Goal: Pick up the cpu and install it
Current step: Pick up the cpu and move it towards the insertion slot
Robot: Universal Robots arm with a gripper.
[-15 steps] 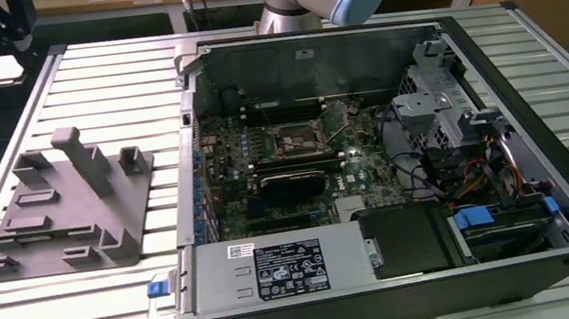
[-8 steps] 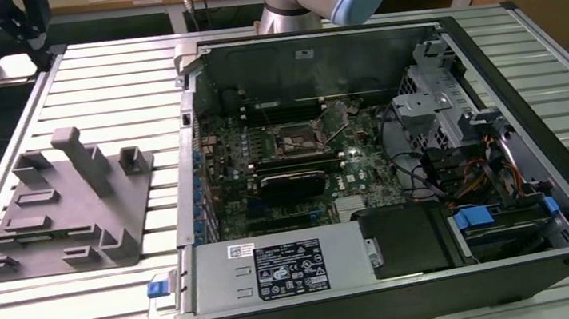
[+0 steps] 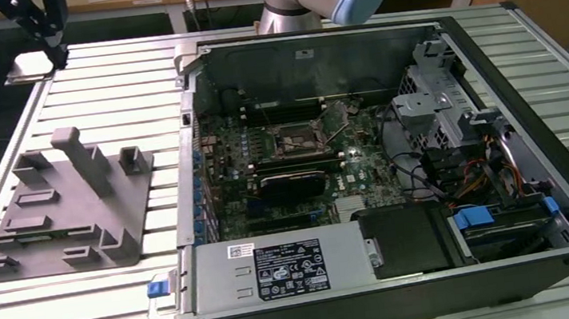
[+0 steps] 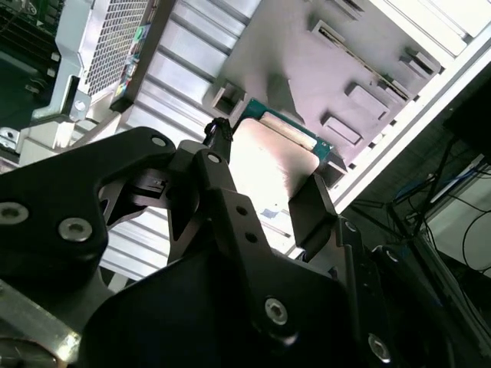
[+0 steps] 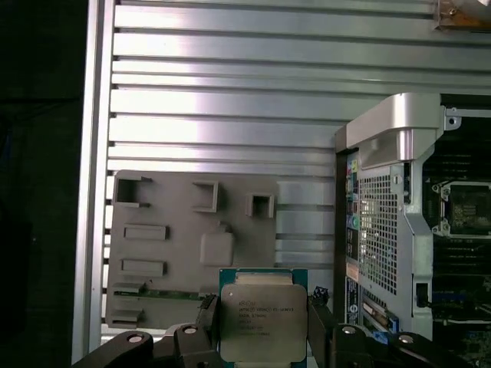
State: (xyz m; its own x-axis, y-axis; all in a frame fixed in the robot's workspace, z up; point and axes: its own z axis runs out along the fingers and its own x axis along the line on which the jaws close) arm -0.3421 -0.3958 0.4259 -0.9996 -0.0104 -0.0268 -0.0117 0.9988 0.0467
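While its black fingers [image 5: 318,326] clench two opposite edges of the small, flat, square, silver-topped, green-rimmed cpu [image 5: 259,307], the claw [image 5: 262,331] hangs over the grey plastic fixture block [image 5: 176,230] on the ribbed metal surface [image 5: 230,77]. In the exterior view, the silver-framed socket [image 3: 300,137] lies at three o'clock from that block, inside the open computer case [image 3: 316,58].

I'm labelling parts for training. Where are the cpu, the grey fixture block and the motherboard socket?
cpu [image 5: 259,322]: first wrist view, middle of its metal top.
grey fixture block [image 3: 53,220]: exterior view, flat base plate.
motherboard socket [image 3: 300,137]: exterior view, its centre.
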